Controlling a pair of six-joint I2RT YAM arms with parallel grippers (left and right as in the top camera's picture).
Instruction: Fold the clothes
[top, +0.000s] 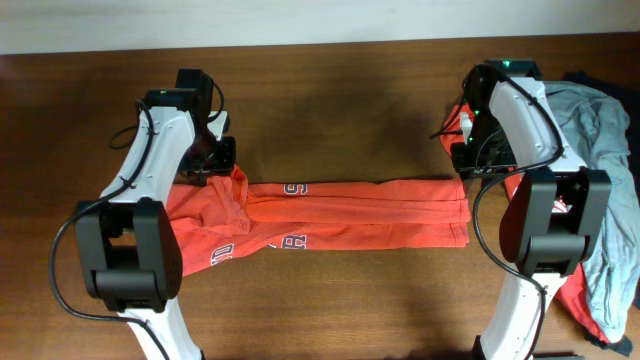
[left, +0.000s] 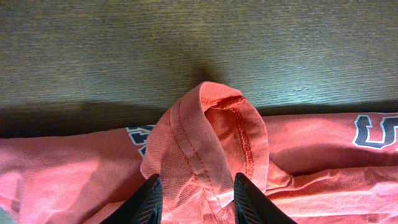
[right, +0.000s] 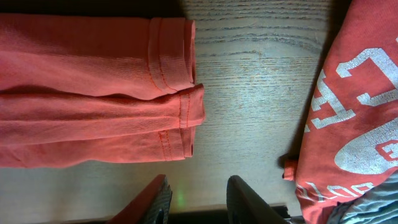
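While the orange shirt (top: 350, 215) lay stretched in a long, narrow band across the middle of the wooden table (top: 330, 90), the left gripper (left: 198, 202) hovered over a raised hump of its hemmed cloth near the table's left end. Its jaws were closed part-way, with nothing held between them. The right gripper (right: 198, 202) hovered over bare wood toward the table's right end, just past the shirt's stacked hems, with its jaws spread and holding nothing. A pile of other clothes (top: 600, 140), grey over red, sat at the table's right edge, close beside that empty gripper.

The likeliest trouble looked to be dragging. With neither end held or pinned, a pull from the left could have slid the whole band across the table and loosened its layers. A pinch that caught only a small fold might have slipped free. The right gripper, lowering carelessly, could also have snagged the red garment in the pile.
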